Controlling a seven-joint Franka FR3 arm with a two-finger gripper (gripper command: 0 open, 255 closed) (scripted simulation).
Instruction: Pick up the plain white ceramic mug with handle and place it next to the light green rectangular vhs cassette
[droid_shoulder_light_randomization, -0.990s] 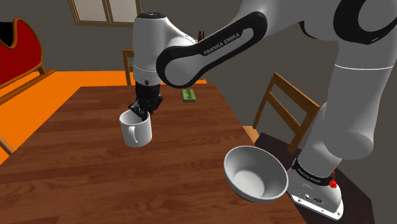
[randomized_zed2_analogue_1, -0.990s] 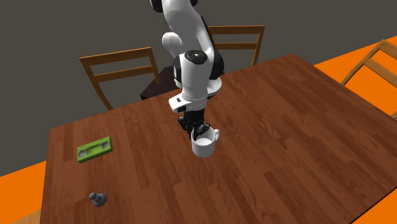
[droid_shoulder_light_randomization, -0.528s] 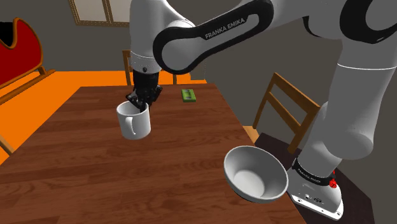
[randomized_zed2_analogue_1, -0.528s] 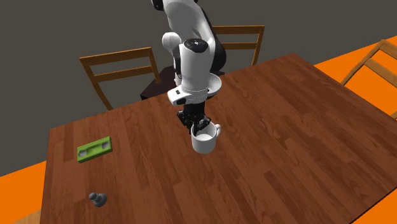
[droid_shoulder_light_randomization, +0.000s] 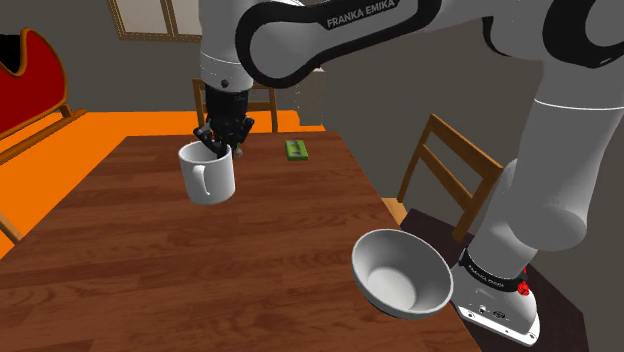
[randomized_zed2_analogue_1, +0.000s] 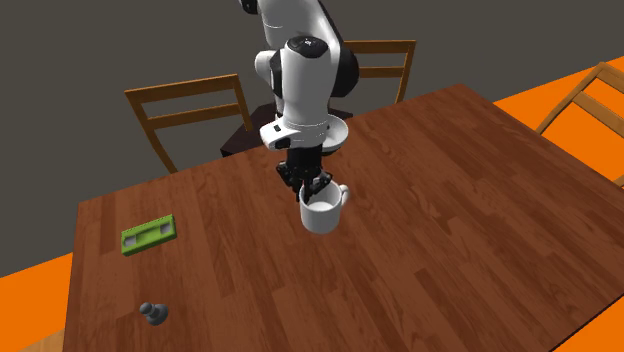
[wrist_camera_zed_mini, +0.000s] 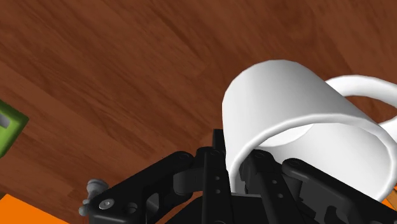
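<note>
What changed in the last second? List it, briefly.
The jaws, clamped throughout on the rim of the white mug, lifted it higher above the table. The green cassette, the white bowl and the small grey object did not move.

Dark brown wooden tabletop (randomized_zed2_analogue_1: 450, 230), bearing a flat light green rectangular cassette (randomized_zed2_analogue_1: 148, 236) and, near it, a small grey knobbed piece (randomized_zed2_analogue_1: 152, 313).

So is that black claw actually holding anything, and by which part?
Yes: the gripper holds the white mug by its rim, pinching the wall from inside and outside. The mug hangs above the table.
</note>
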